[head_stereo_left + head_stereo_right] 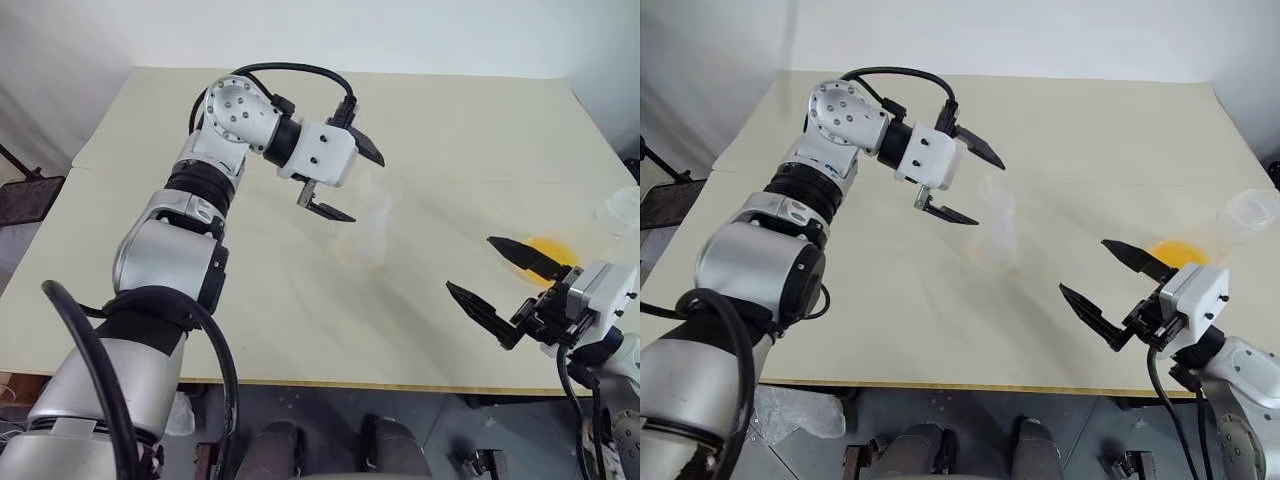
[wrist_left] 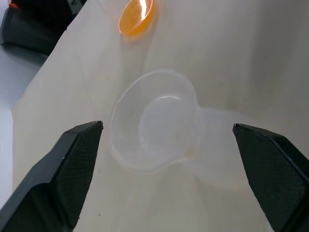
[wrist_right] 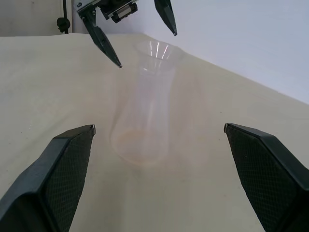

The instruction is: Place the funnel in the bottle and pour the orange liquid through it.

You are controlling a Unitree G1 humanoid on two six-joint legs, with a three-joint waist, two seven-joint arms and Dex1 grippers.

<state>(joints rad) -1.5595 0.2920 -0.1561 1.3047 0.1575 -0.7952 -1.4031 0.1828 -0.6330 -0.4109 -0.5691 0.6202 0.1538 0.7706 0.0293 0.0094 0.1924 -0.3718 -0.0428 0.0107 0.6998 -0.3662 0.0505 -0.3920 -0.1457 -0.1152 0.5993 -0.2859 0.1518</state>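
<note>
The funnel [image 2: 154,125] sits in the neck of the bottle [image 1: 995,235], which stands upright near the middle of the surface [image 1: 450,110]. Left gripper [image 1: 340,180] hovers beside the funnel's rim, jaws released and touching nothing. Right gripper [image 1: 1105,280] waits near the front edge, jaws spread wide, empty. The orange liquid [image 1: 1180,250] glows toward the right edge.
</note>
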